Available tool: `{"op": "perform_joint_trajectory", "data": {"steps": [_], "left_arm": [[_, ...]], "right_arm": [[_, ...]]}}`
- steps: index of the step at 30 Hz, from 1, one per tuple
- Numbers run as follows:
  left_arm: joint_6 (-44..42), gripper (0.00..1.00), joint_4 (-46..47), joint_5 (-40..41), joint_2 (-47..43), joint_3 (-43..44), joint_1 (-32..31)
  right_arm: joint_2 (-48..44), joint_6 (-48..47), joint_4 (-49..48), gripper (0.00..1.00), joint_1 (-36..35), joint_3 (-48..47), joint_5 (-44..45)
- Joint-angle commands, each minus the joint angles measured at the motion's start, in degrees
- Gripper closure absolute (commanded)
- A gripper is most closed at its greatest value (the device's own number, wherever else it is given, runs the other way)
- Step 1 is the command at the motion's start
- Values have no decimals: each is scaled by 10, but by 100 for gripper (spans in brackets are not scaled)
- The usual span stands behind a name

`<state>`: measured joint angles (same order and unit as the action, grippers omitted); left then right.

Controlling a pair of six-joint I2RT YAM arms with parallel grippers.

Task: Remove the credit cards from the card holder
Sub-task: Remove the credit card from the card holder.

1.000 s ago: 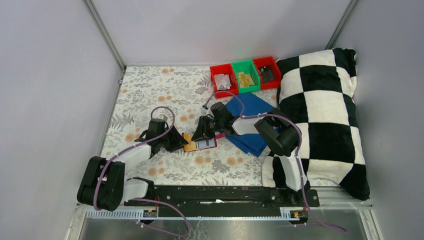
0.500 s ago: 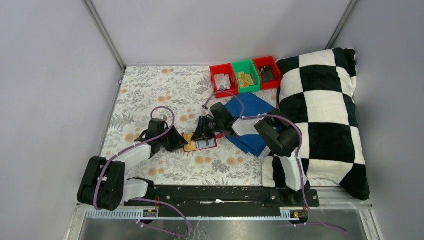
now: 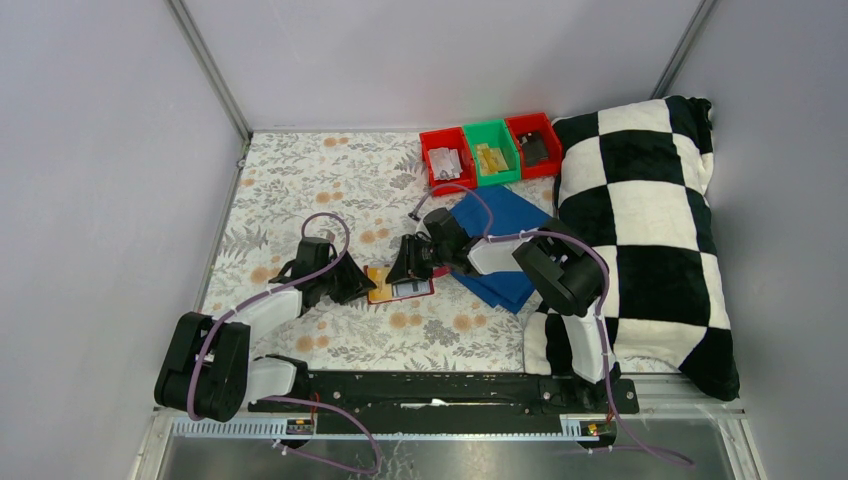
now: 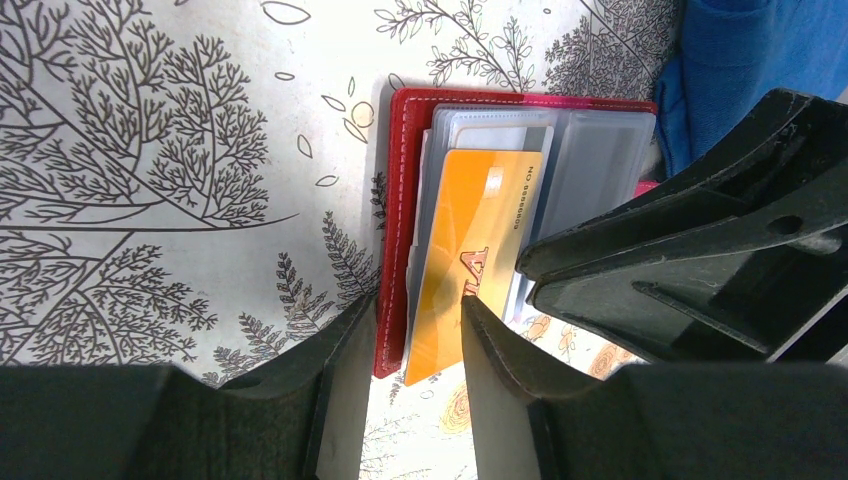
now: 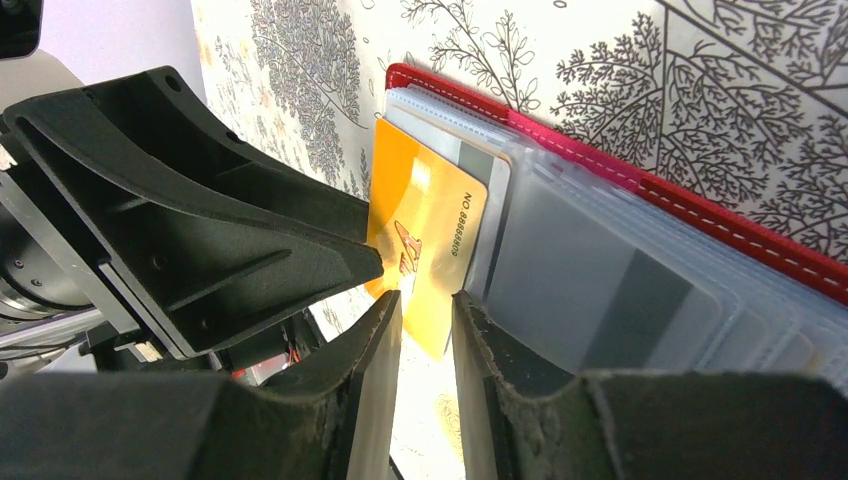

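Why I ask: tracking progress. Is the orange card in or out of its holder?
Partly out: orange card juts past the card holder.

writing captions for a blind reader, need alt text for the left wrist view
An orange-yellow card sticks partway out of the open red card holder on a floral tablecloth, its free end between the fingers of the left hand. The right hand points in from the right.

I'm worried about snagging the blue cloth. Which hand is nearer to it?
Right. The right hand sits just left of the blue cloth, its arm over it; the left hand is farther left, beyond the red card holder.
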<state>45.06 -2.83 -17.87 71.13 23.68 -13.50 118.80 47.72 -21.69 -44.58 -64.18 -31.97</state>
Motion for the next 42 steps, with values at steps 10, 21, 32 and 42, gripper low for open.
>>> {"op": "perform_joint_trajectory", "data": {"steps": [10, 21, 32, 42], "left_arm": [[-9, 60, 27, -29, 10, 21, 3], [-5, 65, 25, -22, -13, 16, 3], [-7, 94, -31, 5, -61, 31, 4], [-31, 100, -112, 24, -117, 62, 14]], "right_arm": [[5, 0, -12, 67, -6, -18, -8], [26, 17, -33, 67, -7, -36, -42], [23, 24, -38, 67, -6, -28, -40], [14, 32, -85, 63, 6, -1, -68]]}}
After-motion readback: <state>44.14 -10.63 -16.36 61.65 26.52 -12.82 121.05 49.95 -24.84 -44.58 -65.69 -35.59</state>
